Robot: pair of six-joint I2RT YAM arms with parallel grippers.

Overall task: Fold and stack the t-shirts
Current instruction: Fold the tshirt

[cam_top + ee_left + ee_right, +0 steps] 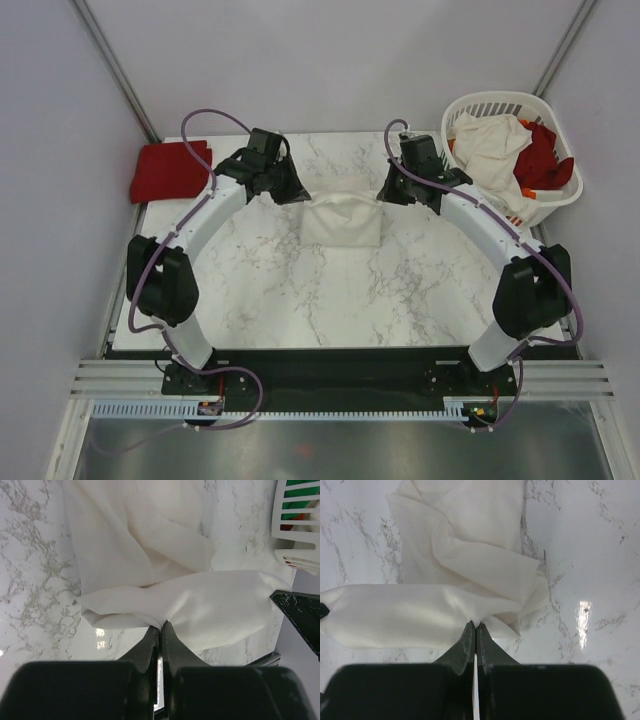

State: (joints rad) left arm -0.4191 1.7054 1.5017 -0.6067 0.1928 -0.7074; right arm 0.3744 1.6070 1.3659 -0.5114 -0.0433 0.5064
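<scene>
White marble-pattern desk (280,300). Cream t-shirt (342,222) lies bunched on it, mid-width, toward the far edge. Folded red t-shirt (165,172) sits at the far-left corner, partly past the left edge. White slatted laundry basket (497,97) at the far-right corner; can't tell how much of its base is on the desk

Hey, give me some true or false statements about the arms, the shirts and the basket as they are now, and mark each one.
1. The left gripper and the right gripper are each shut on the cream shirt. True.
2. The red shirt lies at the far right corner of the table. False: it lies at the far left corner.
3. The basket is empty. False: it holds cream and red clothes.
4. The basket stands by the table's far right corner. True.
</scene>
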